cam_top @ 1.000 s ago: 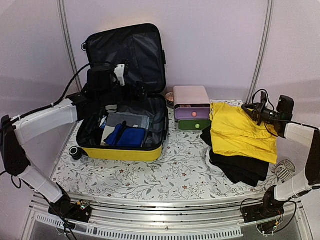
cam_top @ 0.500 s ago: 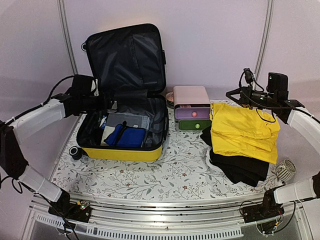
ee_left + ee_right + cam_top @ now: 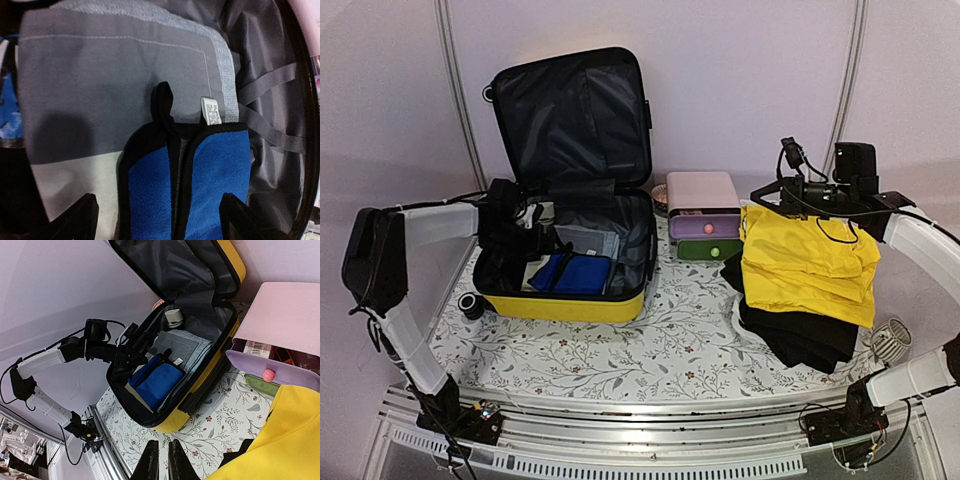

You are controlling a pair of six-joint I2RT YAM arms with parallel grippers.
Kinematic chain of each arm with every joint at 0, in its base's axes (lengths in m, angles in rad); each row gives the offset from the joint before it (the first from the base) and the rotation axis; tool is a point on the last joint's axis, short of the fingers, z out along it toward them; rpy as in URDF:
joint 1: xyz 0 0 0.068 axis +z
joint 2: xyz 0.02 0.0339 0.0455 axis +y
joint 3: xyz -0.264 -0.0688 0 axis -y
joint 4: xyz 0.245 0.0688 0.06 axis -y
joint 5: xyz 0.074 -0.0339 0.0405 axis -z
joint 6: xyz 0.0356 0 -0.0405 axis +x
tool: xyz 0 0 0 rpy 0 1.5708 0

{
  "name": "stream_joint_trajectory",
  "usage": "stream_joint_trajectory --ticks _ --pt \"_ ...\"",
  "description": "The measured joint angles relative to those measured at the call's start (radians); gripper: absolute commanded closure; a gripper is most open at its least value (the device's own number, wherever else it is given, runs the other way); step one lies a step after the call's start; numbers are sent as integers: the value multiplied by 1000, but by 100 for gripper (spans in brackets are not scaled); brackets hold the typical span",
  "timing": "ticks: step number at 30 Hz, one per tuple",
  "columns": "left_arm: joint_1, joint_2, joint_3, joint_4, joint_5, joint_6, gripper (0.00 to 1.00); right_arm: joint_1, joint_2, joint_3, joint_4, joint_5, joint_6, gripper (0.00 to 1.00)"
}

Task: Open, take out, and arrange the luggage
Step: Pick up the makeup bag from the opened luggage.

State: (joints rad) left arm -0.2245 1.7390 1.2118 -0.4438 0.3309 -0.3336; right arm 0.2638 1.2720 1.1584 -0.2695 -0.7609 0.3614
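Observation:
The yellow luggage lies open at the left of the table, its black-lined lid standing upright. Inside lie a folded grey cloth and a blue fleece piece with black edging. My left gripper is down inside the luggage. In the left wrist view the left gripper is open just above the blue piece, holding nothing. My right gripper hovers over the right half of the table, pointing left. In the right wrist view the right gripper is slightly open, holding nothing, above the floral tablecloth.
A pink-and-green drawer box stands right of the luggage. A yellow garment lies on a black garment at the right. A white mesh basket sits at the right edge. White walls close the back.
My left arm has swung from in front of the lid down into the luggage, above the blue piece. My right arm has risen and moved left over the yellow garment.

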Motion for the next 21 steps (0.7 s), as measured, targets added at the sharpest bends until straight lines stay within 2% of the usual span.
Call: stream_joint_trajectory --ticks 2,8,10,13,14,21 --pt "2 34 13 -10 35 5 20 0 8 0 1 -2 0 89" --pt "3 108 40 -32 127 13 47 0 28 0 10 -12 1 89" --pt "4 121 45 -30 156 14 63 0 32 0 13 -14 1 89" --pt "9 144 64 -28 206 16 97 0 37 0 19 -18 1 89" --pt "10 155 75 -26 220 16 100 0 39 0 20 -20 1 89" --pt "43 158 77 34 256 -10 100 3 43 0 25 -23 2 89"
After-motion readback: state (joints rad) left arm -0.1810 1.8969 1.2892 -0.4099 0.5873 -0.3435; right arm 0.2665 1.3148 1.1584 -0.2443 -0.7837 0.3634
